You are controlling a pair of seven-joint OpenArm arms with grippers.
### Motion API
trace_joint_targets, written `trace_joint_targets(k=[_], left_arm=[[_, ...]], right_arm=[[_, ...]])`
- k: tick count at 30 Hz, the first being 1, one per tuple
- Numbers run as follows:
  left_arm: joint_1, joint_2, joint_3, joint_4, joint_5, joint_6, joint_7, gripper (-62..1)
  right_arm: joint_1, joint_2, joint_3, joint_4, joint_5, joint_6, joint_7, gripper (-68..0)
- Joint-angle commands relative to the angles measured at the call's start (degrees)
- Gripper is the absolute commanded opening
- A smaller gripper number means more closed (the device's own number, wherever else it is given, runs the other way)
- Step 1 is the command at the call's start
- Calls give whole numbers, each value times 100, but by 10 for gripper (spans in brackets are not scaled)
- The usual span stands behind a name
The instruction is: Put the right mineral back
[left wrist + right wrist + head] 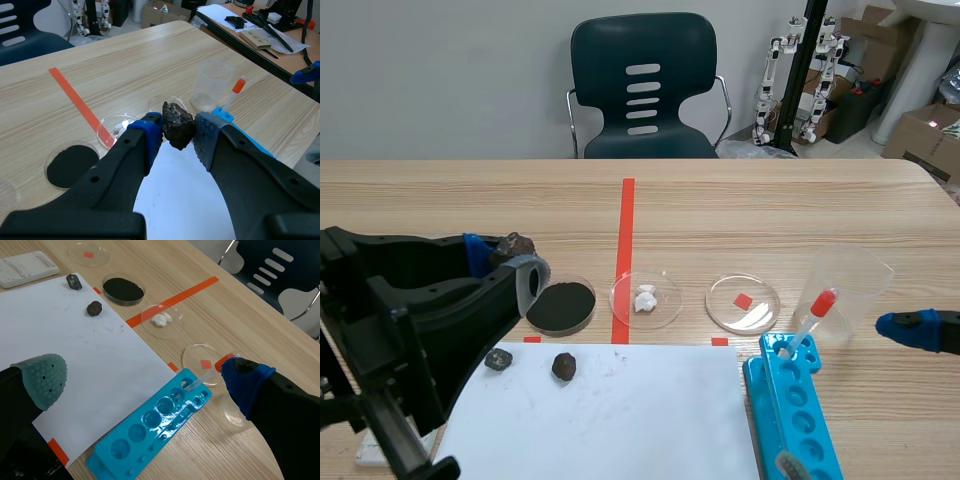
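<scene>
The mineral (177,125) is showing a rough, dull surface; table (770,200) is presenting matt wood grain; rack (150,425) is gleaming as glossy plastic.

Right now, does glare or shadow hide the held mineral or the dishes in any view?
Left wrist view: mineral evenly lit, no glare. Scene view: left arm partly covers it; red-square dish shows a small white glint, contents readable. Right wrist view: white paper bright, dark stone and grey stone stand out.

Your left claw (177,134) sits raised, pads (207,139) clamped on a dark rock (175,120). Your right claw (145,382) hangs off to the right, fingers (44,374) spread wide.
</scene>
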Motion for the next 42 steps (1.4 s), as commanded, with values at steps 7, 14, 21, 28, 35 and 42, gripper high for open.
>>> trace_joint_targets(k=[7,14,21,28,35,42], left_arm=[[0,28,13,98,-76,-13,-59,-504],[0,28,13,98,-76,-13,-59,-504],[0,28,13,98,-70,-11,15,-504],[-96,31,61,98,-70,11,463,-504],[-723,28,374,39,-52,13,1397,-505],[-1567,28,1128,-566,-52,739,2031,-505]], right_arm=[[17,26,50,55,44,-2,70,-20],[17,26,50,55,44,-2,70,-20],[17,26,50,55,44,-2,70,-20],[17,26,50,55,44,-2,70,-20],[17,26,50,55,44,-2,70,-20],[17,26,50,55,44,-2,70,-20]])
